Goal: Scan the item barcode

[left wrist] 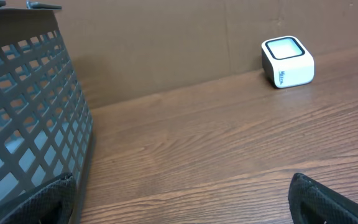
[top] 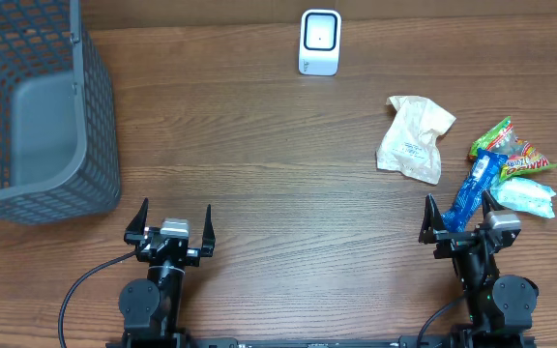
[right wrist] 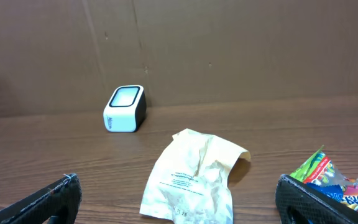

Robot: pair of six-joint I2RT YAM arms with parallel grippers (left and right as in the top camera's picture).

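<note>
A white barcode scanner (top: 319, 43) stands at the table's far edge, also seen as the scanner (left wrist: 287, 62) and the scanner (right wrist: 124, 109). A crumpled cream packet (top: 413, 137) lies right of centre; in the right wrist view the packet (right wrist: 194, 176) is straight ahead of the fingers. More wrapped items lie at the right: a blue packet (top: 476, 189), a green and red snack bag (top: 507, 150) and a pale blue pack (top: 528, 196). My left gripper (top: 170, 220) is open over bare table near the front edge. My right gripper (top: 461, 217) is open too, holding nothing, just in front of the blue packet.
A grey mesh basket (top: 37, 106) fills the far left corner; its wall (left wrist: 30, 118) stands close on the left gripper's left. A brown board backs the table behind the scanner. Wooden tabletop lies between the two arms.
</note>
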